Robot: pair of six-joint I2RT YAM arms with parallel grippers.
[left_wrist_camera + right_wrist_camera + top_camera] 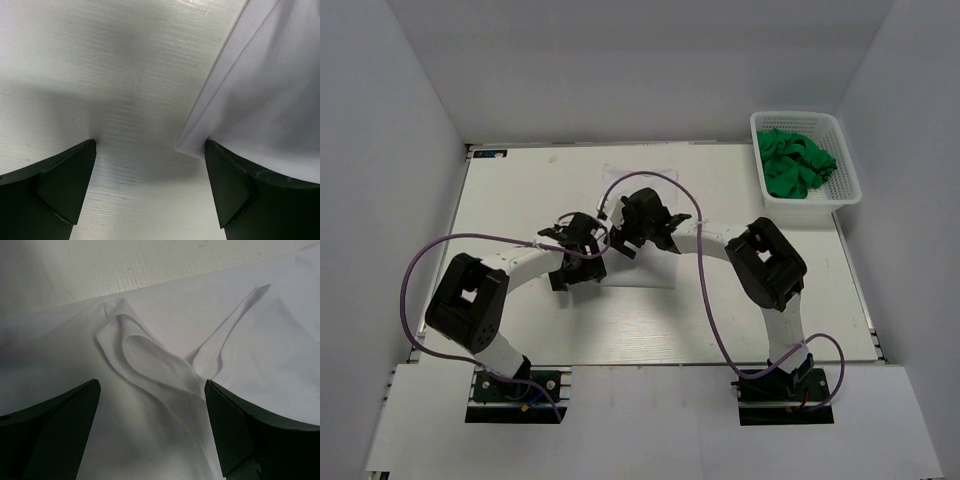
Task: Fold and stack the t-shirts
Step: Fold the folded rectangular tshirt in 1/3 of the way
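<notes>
Top view. Plain white thin cloth t-shirt (pixel 640 276) laid flat on the pale flat desk (pixel 520 200), under and between both arms. Left pincer (pixel 578 238) low at the shirt's left edge, right pincer (pixel 642 225) low over its middle. Bright green cloth t-shirts (pixel 796 165) heaped in the white plastic lattice basket (pixel 848 192), well beyond the right pincer and off to its right. Presumably parked there pending the white one's folding. Nothing stacked yet, so early in the job, by the look of it.

Left wrist view. Spread to the full, gripping nothing. Bare desk between the fingers and ahead of them. Doubled edge of the white shirt slanting in from the upper right, ending in a corner just beside the right-hand fingertip (pixel 225 180); touching or not, impossible to tell. Probably set down astride that corner in order to pinch it for a fold.

Right wrist view. Likewise wide open and empty. White cloth under and ahead of the pincer almost everywhere, with a strip of desk further ahead. Raised, looped ruck straight ahead, midway between the fingers. Likely aimed there on purpose, for lifting or flattening the loose cloth before any clean crease.
</notes>
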